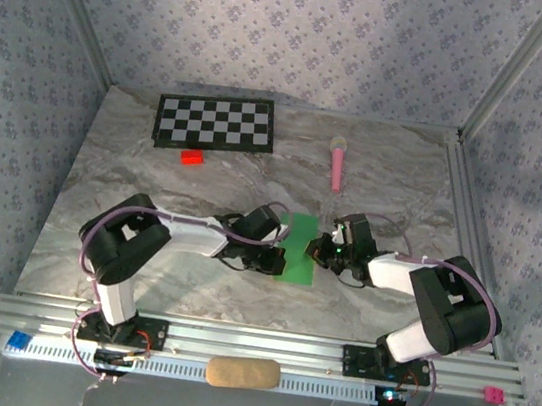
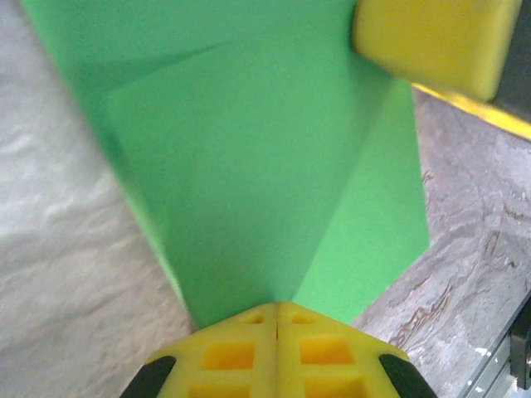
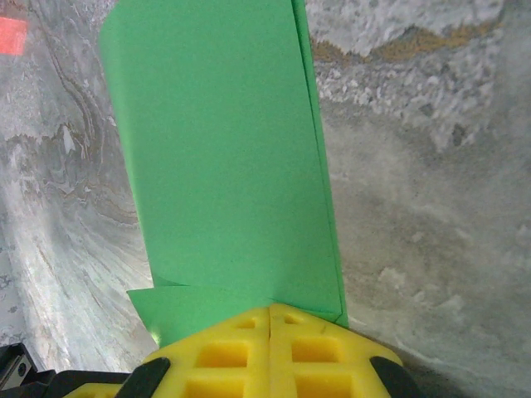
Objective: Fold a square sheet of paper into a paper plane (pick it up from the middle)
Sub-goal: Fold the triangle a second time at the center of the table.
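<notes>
The square sheet of paper (image 1: 301,240) is bright green and lies folded into a long strip on the marble table, between the two arms. My left gripper (image 1: 282,257) is shut, its yellow tips on the strip's left edge. In the left wrist view the paper (image 2: 249,166) fans out from the shut left gripper (image 2: 276,305), with overlapping folded layers. My right gripper (image 1: 322,252) is shut at the strip's right edge. The right wrist view shows the paper (image 3: 224,149) running away from the shut right gripper (image 3: 270,308). Whether either pinches the paper I cannot tell.
A black-and-white checkerboard (image 1: 215,122) lies at the back left with a small red block (image 1: 192,157) in front of it. A pink microphone-shaped toy (image 1: 338,162) lies at the back centre. A tan pad (image 1: 242,372) sits on the near rail.
</notes>
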### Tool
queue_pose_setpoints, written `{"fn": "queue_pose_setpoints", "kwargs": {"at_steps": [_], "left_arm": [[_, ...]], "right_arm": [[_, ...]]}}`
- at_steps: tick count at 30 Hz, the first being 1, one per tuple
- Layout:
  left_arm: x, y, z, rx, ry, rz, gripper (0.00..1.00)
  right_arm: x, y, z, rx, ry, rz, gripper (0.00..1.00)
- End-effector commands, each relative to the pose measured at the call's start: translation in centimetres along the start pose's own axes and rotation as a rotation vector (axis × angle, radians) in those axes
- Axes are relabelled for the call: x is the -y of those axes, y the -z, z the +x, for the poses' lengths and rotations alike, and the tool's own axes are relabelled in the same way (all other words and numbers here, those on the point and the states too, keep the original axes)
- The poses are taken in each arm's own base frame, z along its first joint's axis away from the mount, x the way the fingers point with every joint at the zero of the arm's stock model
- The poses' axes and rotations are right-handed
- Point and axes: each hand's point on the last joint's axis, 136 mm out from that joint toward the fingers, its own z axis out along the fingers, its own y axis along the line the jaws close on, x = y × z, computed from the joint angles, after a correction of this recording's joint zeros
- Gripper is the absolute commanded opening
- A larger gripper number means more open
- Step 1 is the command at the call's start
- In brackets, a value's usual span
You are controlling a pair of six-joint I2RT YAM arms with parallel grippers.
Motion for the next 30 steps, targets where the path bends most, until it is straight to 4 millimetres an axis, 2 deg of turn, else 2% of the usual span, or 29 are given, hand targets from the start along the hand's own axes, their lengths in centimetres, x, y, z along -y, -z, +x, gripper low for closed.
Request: {"fn": "queue_pose_setpoints", "kwargs": {"at_steps": [1,9,11,14,17,19,21,24,27,30], "left_arm": [[-2.4,0.5,3.1,-0.08,0.014,-0.085,0.03],[-3.6,1.1,5.1,-0.114,-0.002,-0.133,0.02],[-3.2,1.7,5.0,-0.089,-0.011,-0.122,0.02],[-1.7,3.0,3.4,-0.024,-0.029,-0.099,0.02],[-0.3,4.8,0.7,0.082,-0.029,-0.113,0.02],[1.5,5.4,-0.9,0.133,-0.038,-0.054,0.03],[3.3,5.1,-2.1,0.142,-0.051,0.009,0.03],[5.3,3.5,-2.7,0.091,-0.053,0.095,0.04],[5.7,1.7,-2.6,0.045,-0.052,0.109,0.04],[4.5,0.3,-2.2,0.016,-0.035,0.071,0.04]], "right_arm": [[4.2,-0.2,1.7,-0.048,-0.036,0.162,0.0],[4.1,-0.2,1.7,-0.048,-0.038,0.16,0.0],[4.0,-0.2,1.7,-0.048,-0.037,0.157,0.0],[3.9,-0.3,1.7,-0.048,-0.036,0.153,0.0],[3.9,-0.2,1.8,-0.051,-0.034,0.154,0.0],[4.0,-0.2,1.8,-0.047,-0.038,0.159,0.0],[4.0,-0.2,1.7,-0.047,-0.037,0.158,0.0],[3.9,-0.2,1.7,-0.05,-0.034,0.158,0.0],[3.9,-0.3,1.8,-0.054,-0.035,0.161,0.0],[3.9,-0.3,1.8,-0.053,-0.035,0.16,0.0]]}}
